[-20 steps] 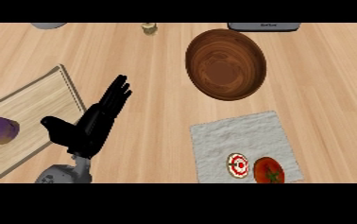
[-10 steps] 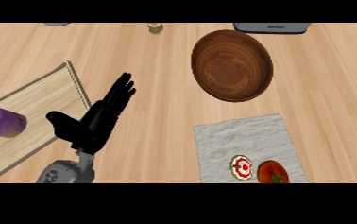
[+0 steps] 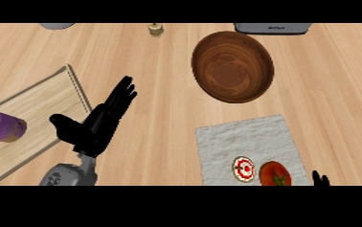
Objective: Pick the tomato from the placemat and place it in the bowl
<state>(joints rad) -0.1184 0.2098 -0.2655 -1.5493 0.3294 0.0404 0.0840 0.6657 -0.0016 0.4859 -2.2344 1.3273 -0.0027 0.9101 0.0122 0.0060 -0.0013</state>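
Note:
A red tomato (image 3: 274, 174) lies at the near edge of a grey placemat (image 3: 245, 140), beside a round red-and-white disc (image 3: 243, 168). The dark wooden bowl (image 3: 233, 66) sits farther back, beyond the mat. My left hand (image 3: 96, 121) stands open at the lower left, fingers straight and pointing up, well away from the tomato. Only a dark tip of my right hand (image 3: 320, 179) shows at the lower right edge, just right of the tomato.
A wooden cutting board (image 3: 42, 107) lies at the left with a purple object (image 3: 10, 128) on it. A grey appliance (image 3: 272, 28), a small jar (image 3: 155, 29) and a grey item (image 3: 56, 26) line the far edge.
The view has shifted, so everything sits a little lower and to the right in frame. The tip of my right hand has come into sight at the lower right.

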